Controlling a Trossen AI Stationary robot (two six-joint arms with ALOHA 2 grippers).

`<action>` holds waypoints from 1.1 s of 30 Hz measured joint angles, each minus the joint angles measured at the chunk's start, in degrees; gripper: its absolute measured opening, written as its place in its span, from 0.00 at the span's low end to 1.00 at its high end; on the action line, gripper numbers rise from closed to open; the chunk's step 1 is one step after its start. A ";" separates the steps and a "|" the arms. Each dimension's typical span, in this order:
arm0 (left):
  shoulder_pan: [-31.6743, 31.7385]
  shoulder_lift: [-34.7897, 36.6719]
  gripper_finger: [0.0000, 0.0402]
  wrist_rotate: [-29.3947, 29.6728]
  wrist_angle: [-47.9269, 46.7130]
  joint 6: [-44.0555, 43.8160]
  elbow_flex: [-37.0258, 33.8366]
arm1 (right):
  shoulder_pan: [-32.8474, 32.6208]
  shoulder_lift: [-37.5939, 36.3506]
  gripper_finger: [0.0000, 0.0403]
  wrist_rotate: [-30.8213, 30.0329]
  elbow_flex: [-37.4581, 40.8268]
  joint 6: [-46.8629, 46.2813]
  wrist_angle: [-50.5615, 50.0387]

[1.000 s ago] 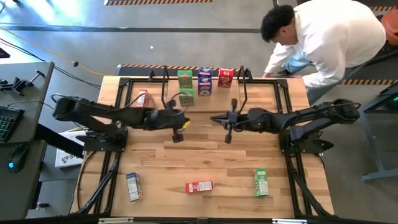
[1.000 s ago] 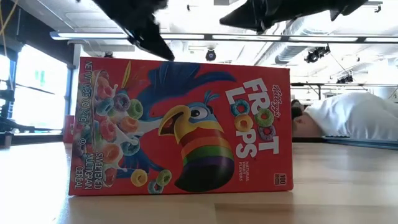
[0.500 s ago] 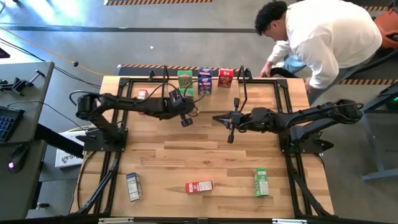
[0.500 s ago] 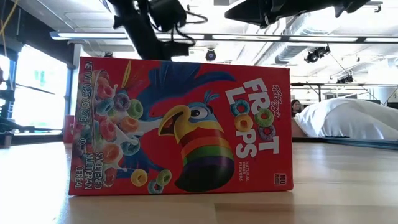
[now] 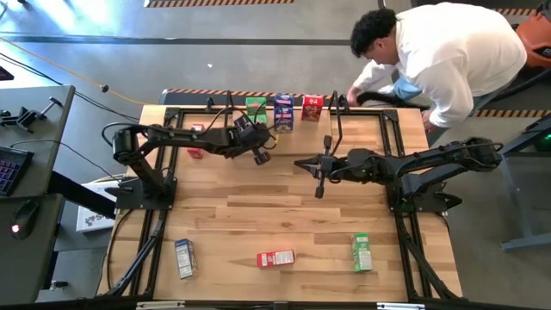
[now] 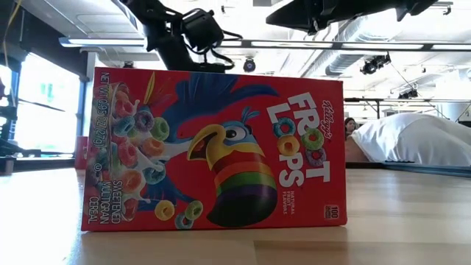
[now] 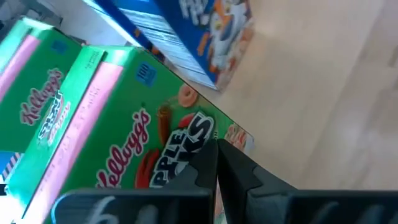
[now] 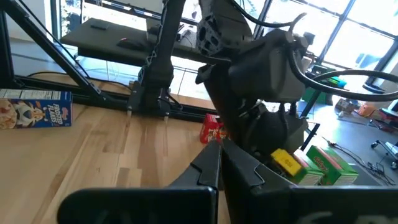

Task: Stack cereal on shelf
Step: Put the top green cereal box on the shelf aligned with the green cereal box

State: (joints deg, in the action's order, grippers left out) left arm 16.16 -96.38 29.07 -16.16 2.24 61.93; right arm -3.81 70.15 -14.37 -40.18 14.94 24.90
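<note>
The shelf [image 5: 336, 116], a light board with black hoops, stands at the table's far edge. A green box [image 5: 256, 105], a blue box [image 5: 283, 112] and a red box [image 5: 312, 108] stand on it. My left gripper [image 5: 256, 138] is shut, right at the green boxes. Its wrist view shows a green Apple Jacks box [image 7: 143, 149], a second green box [image 7: 37, 106] beside it and the blue box [image 7: 205, 31]. My right gripper [image 5: 317, 165] is shut and empty over the table's middle. My left gripper's shut fingertips [image 7: 214, 163] stand in front of the printed face of the green Apple Jacks box [image 7: 186, 134]. I cannot tell whether they touch it.
Loose boxes lie on the table: red [image 5: 196, 133] at the far left, blue [image 5: 183, 257], red Froot Loops [image 5: 275, 257] and green [image 5: 362, 252] near the front edge. A person in a white shirt [image 5: 448, 52] leans in at the far right, with a hand [image 5: 353, 96] by the shelf's right hoop.
My left gripper has gone from the table's middle toward the far edge, up to the green boxes at the shelf, and has turned at the wrist. The person has shifted and reached a hand toward the shelf's right end.
</note>
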 joint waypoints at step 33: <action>-0.33 -0.44 0.00 -0.47 -2.58 -0.52 -1.36 | 0.00 0.00 0.00 1.05 -0.02 -1.18 -0.28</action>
State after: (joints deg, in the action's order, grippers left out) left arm 15.84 -96.81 28.60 -18.74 1.72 60.58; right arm -3.81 70.15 -13.32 -40.21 13.76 24.62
